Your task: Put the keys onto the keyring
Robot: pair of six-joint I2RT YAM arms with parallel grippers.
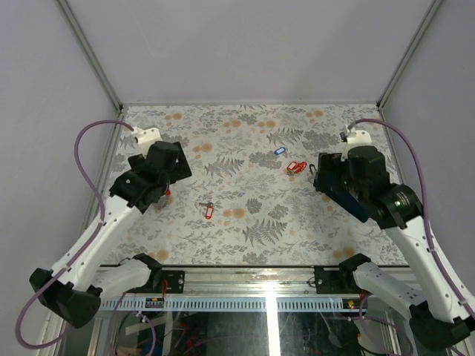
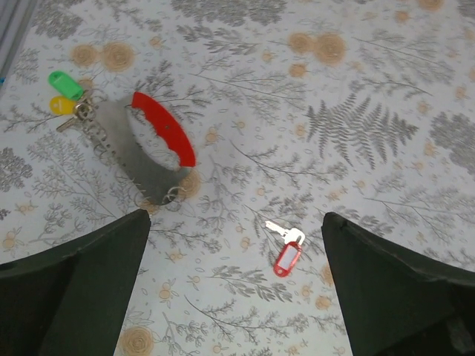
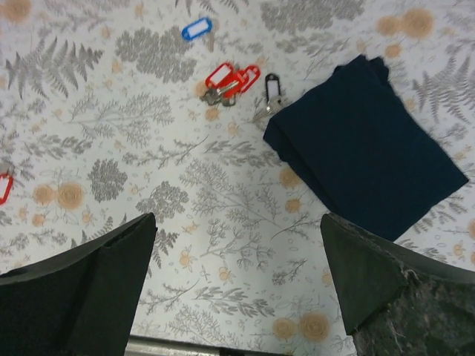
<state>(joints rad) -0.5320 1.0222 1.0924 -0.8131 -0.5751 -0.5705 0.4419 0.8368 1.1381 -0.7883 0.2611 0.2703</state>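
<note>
So far, little of the task can be counted as done. Both claws are seen spread wide and empty: the left claw (image 2: 234, 222) is held above the tabletop (image 2: 386, 89), the right claw (image 3: 237, 222) likewise, and nothing is gripped by either. A red-and-grey clip-like holder (image 2: 152, 148), taken here to be the keyring, is seen lying flat in the left wrist view. A green tag (image 2: 65, 83) and a yellow tag (image 2: 62, 104) lie against its upper end, though whether they are actually threaded on cannot be told. One red-tagged key (image 2: 288, 248) lies loose on the cloth pattern, apart from the holder. In the right wrist view, a blue tag (image 3: 196, 28) lies on its own, a cluster of red tags (image 3: 230, 78) is bunched with its keys, and a black-tagged key (image 3: 270, 93) lies just beside a folded navy cloth (image 3: 364, 148). All of these are judged unthreaded, so most of the work is left.
</note>
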